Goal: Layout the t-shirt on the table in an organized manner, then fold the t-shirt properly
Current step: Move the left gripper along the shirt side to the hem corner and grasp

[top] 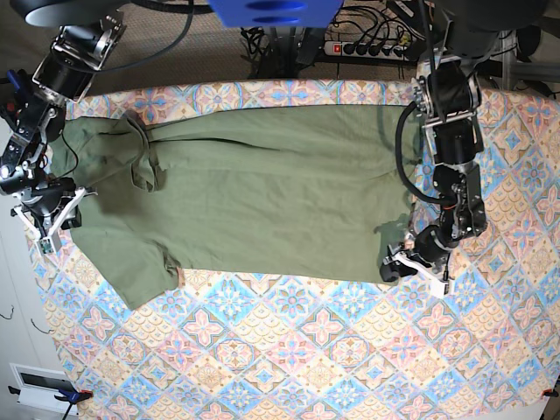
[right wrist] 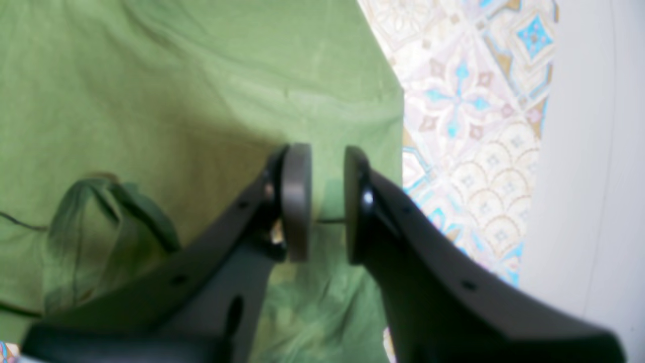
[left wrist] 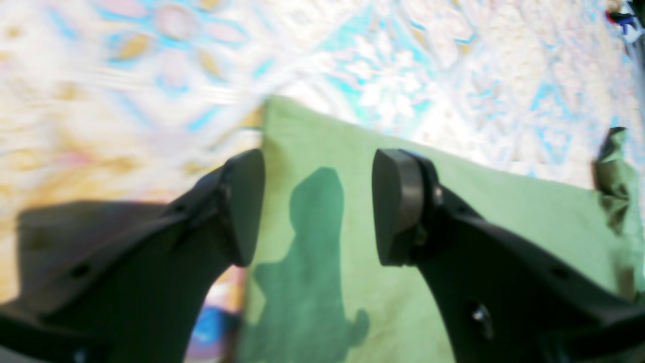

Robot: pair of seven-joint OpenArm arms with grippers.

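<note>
Shirt (top: 271,210) is spread but rumpled on left side, so smoothing and all folding remain; my left gripper stands part open and my right mostly shut, both holding nothing

Along the left edge of the base view, a plain white surface (top: 26,280) is seen beside the patterned cloth. A thin black cable (top: 37,329) is curved over it. At the top centre, a bright blue object (top: 276,12) is cut off by the frame, and its full shape cannot be made out. Below it, a small dark piece (top: 282,52) is seen.
</note>
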